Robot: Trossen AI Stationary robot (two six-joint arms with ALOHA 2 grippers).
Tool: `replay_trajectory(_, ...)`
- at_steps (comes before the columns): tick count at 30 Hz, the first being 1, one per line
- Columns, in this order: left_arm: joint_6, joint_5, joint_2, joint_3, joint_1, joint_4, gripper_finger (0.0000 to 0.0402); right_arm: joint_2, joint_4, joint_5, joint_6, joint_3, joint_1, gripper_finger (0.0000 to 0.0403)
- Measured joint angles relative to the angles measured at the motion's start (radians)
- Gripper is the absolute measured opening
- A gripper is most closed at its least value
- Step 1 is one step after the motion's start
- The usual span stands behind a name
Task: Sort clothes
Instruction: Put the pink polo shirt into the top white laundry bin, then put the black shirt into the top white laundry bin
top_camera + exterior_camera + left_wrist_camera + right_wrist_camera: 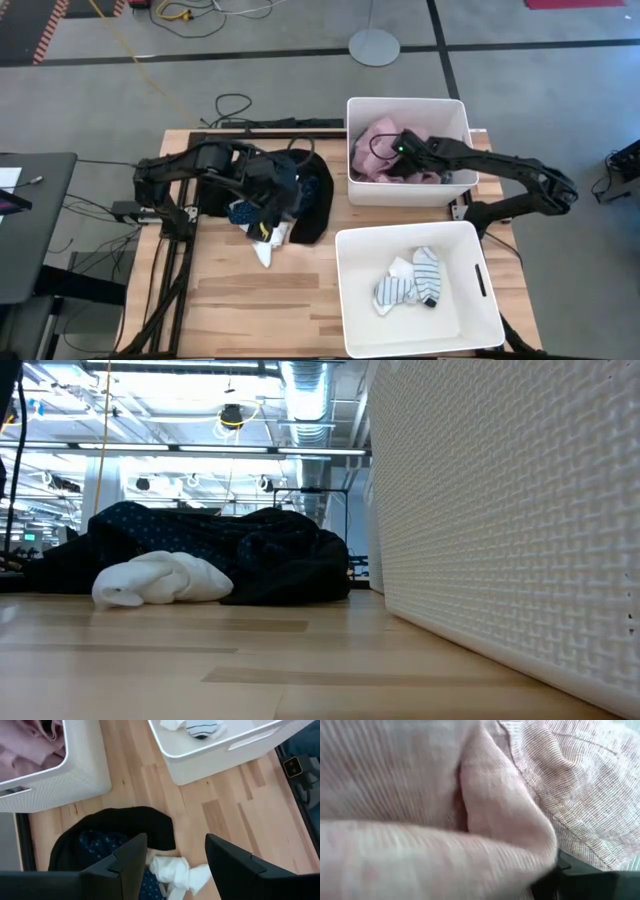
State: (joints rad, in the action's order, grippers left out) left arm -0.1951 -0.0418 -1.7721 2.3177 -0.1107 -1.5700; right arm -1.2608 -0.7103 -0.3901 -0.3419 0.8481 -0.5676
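From my remote station, I see my left arm's fingers [172,867] standing apart, holding nothing, above a soft heap on the pale wood-plank tabletop [230,300]: a limp black garment [127,822] draped in a curve, a navy dotted one [100,844] bunched inside it, and a crumpled white sock [177,872] that lies directly below the gap between the fingers. Beyond those fingers sit two white rectangular plastic bins with a woven-textured wall; the nearer bin [350,300] holds white and dark-striped socks [410,280], well clear of the fingers. My right arm's fingers [392,152] are down in the farther bin [458,110], pressed into the folds of a pink garment [485,795], a fine ribbed weave that fills the wrist view; I cannot tell whether those fingers are spread or clamped on the cloth.
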Motion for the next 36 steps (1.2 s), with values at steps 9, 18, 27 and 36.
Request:
replay_trajectory(9,0.003,-0.035,0.000,0.000,-0.026,-0.001,0.0197,0.090,0.006,0.000,0.019,0.095,0.054,0.0169)
replay_trajectory(18,0.005,-0.036,0.000,0.000,-0.026,-0.001,0.0197,0.272,0.006,0.000,0.027,0.112,0.117,0.0169)
replay_trajectory(27,-0.028,-0.074,0.015,0.000,-0.026,-0.001,0.0197,0.403,0.089,0.000,0.029,0.112,0.234,0.0169)
replay_trajectory(36,0.019,-0.174,0.159,0.000,-0.012,-0.001,0.0197,0.424,0.311,0.025,0.147,0.112,0.448,0.0169)
